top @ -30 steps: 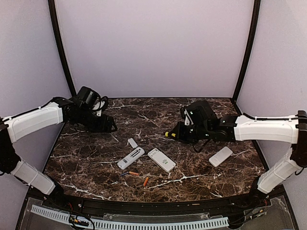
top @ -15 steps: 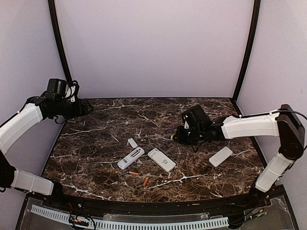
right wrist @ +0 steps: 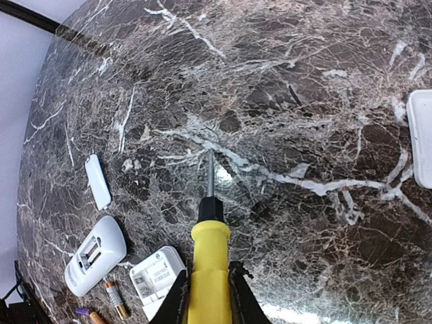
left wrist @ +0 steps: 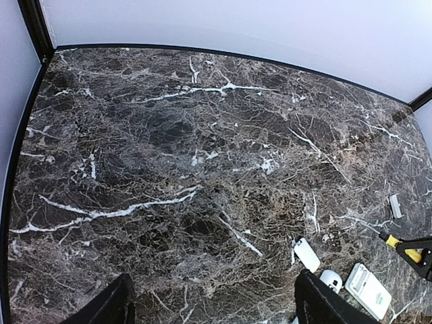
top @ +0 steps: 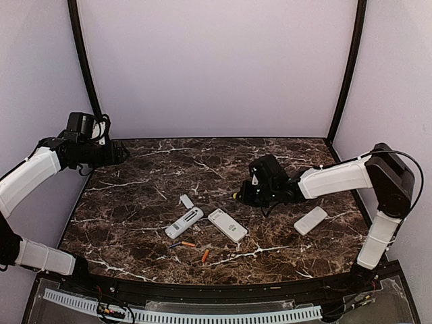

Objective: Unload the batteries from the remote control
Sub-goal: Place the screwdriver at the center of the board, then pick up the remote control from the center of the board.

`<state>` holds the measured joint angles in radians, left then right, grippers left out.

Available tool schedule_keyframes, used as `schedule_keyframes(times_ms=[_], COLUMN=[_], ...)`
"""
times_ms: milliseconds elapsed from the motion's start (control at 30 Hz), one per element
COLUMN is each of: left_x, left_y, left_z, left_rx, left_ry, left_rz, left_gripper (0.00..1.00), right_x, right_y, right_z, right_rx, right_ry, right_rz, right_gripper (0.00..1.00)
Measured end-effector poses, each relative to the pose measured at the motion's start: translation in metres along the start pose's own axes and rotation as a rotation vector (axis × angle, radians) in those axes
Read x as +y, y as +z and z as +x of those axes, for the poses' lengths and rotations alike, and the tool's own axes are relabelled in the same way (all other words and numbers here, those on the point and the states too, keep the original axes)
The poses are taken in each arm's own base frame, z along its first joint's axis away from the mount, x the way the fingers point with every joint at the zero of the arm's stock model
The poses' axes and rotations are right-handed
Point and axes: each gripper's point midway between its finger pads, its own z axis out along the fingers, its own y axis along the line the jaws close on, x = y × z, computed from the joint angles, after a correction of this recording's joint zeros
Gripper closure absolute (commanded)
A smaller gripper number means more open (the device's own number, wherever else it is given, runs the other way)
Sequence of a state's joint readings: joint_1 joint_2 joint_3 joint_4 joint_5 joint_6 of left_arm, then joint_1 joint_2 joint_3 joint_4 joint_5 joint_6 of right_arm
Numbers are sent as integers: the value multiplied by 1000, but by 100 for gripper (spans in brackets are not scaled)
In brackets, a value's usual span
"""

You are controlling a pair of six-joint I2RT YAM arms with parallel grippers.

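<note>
Two white remotes lie back-up with their battery bays uncovered, one rounded (top: 183,223) (right wrist: 94,256), one squarer (top: 227,225) (right wrist: 156,277). In front of them lie loose batteries: an orange one (top: 204,255), another orange one (top: 187,244) (right wrist: 117,300) and a bluish one (top: 175,245). My right gripper (top: 241,194) (right wrist: 207,283) is shut on a yellow-handled screwdriver (right wrist: 210,250), its tip pointing at bare marble just behind the remotes. My left gripper (top: 121,152) (left wrist: 216,300) hangs open and empty over the far left corner.
A white battery cover (top: 185,201) (right wrist: 98,181) (left wrist: 306,254) lies behind the rounded remote. A third white remote (top: 310,220) (right wrist: 422,135) rests to the right. Dark posts stand at the back corners of the marble table (top: 135,202).
My left arm has pulled back from the table's middle-left to the far left corner and risen. My right gripper has come down with the screwdriver.
</note>
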<state>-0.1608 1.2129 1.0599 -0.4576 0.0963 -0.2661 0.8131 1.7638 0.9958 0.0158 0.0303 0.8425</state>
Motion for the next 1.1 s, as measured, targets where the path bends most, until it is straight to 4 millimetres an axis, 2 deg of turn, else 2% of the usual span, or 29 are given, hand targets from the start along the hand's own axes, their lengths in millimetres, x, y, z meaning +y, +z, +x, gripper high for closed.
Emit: schedule_keyframes(times_ms=[100, 267, 400, 667, 767, 833, 900, 1000, 1100], left_x=[2, 4, 5, 5, 3, 1, 0, -1, 0], left_y=[0, -1, -2, -3, -7, -10, -13, -14, -16], left_z=[0, -1, -2, -3, -4, -6, -7, -10, -12], left_rx=[-2, -8, -13, -17, -28, -36, -38, -46, -55], left_ry=[2, 7, 12, 13, 14, 16, 22, 31, 41], left_rz=[-9, -23, -28, -31, -21, -14, -11, -8, -15], left_gripper=[20, 20, 20, 18, 17, 17, 16, 15, 15], right_x=[2, -2, -6, -16, -21, -26, -35, -57, -90], right_y=[0, 1, 1, -4, -25, -46, -70, -101, -124], right_z=[-1, 1, 4, 1, -6, -12, -18, -19, -12], right_rx=[-2, 2, 6, -12, -33, -58, -82, -91, -68], right_ry=[10, 25, 30, 27, 26, 33, 51, 106, 183], right_rz=[-9, -4, 4, 52, 99, 140, 194, 290, 415], right_gripper=[65, 54, 41, 29, 19, 9, 3, 1, 1])
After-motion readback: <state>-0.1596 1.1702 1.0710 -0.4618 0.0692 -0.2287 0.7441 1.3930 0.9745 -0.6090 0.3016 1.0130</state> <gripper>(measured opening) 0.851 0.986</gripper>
